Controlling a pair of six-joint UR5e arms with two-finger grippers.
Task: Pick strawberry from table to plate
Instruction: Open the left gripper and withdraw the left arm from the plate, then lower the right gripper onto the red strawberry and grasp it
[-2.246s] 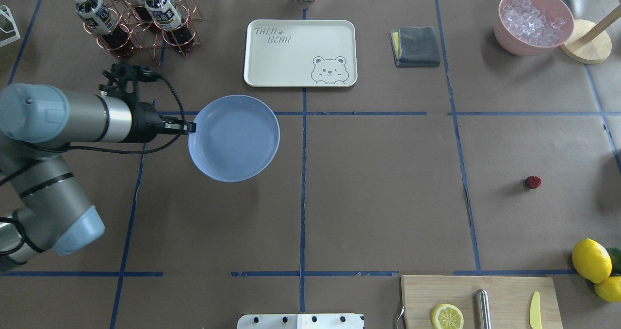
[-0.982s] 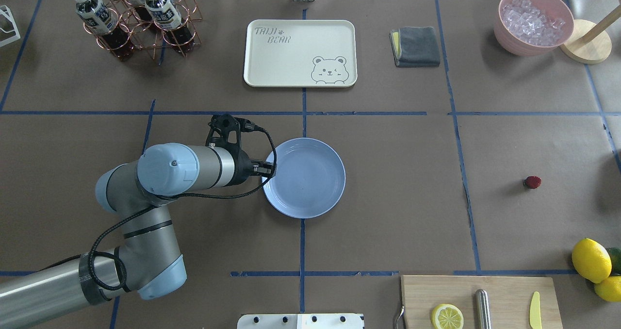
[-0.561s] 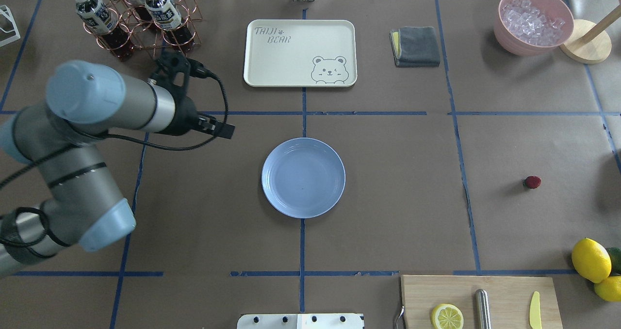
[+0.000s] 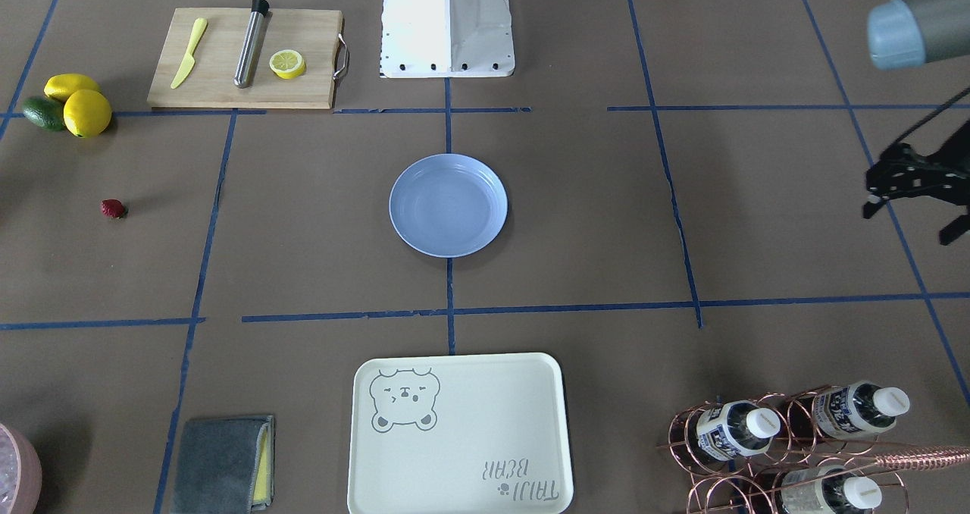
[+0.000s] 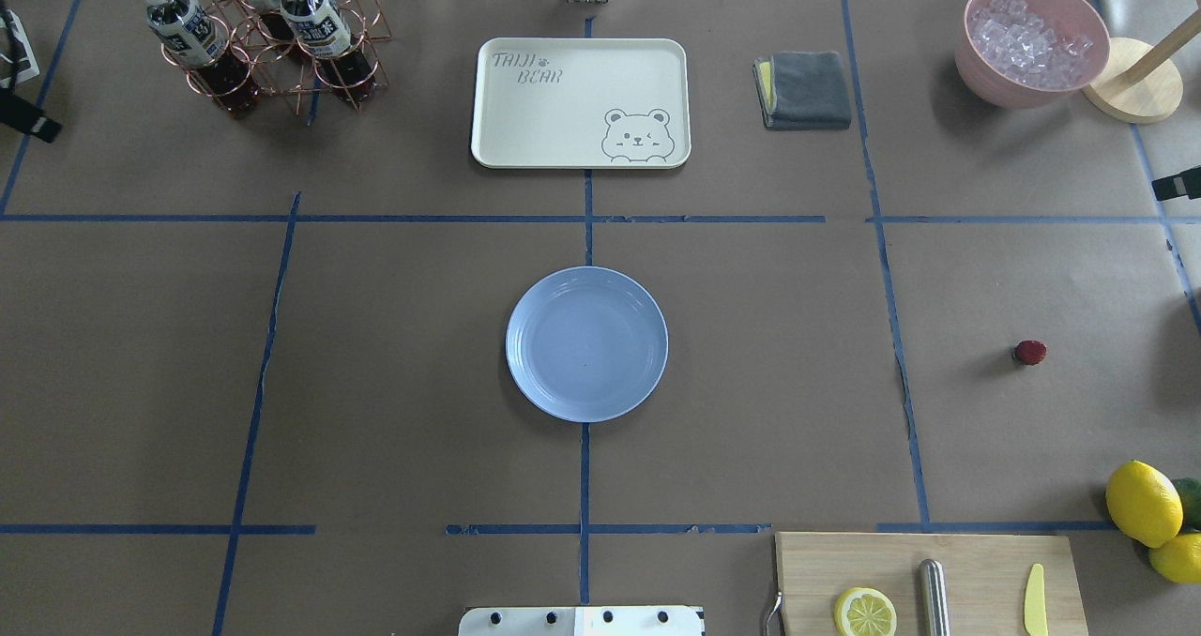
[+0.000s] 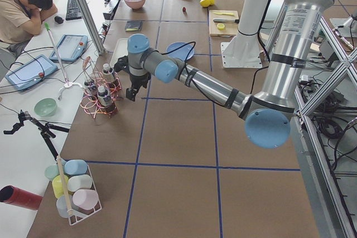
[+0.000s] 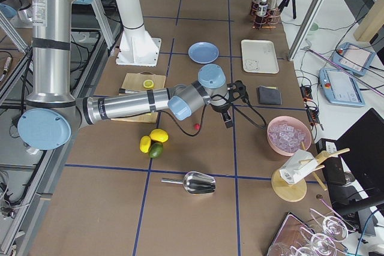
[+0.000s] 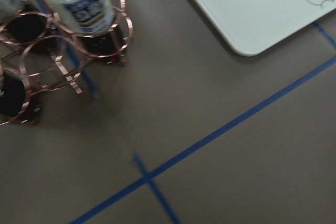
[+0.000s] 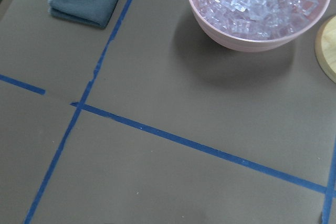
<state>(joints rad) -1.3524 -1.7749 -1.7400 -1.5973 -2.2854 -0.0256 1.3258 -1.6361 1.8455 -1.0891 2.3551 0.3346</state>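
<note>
The strawberry (image 5: 1030,353), small and dark red, lies alone on the brown table (image 5: 751,383) at the right. The light-blue plate (image 5: 525,373) sits bare at the table's middle. My left gripper (image 4: 912,224) hangs far from both, near the bottle rack (image 6: 97,101), and its fingers look spread with nothing between them. Only a dark tip of my right gripper (image 5: 1178,186) pokes in at the right edge, well beyond the strawberry (image 7: 196,127). In the exterior right view it hovers just past the berry, and its jaws cannot be read.
A cream bear-print tray (image 5: 580,101) and a grey cloth (image 5: 805,90) lie at the back. A pink bowl of ice (image 5: 1032,40) stands back right. Lemons (image 5: 1143,503) and a cutting board (image 5: 929,580) with a lemon half sit front right.
My left arm has drawn back from the plate to the far left edge by the bottle rack. The plate stays at the centre. The right gripper's tip has come into view.
</note>
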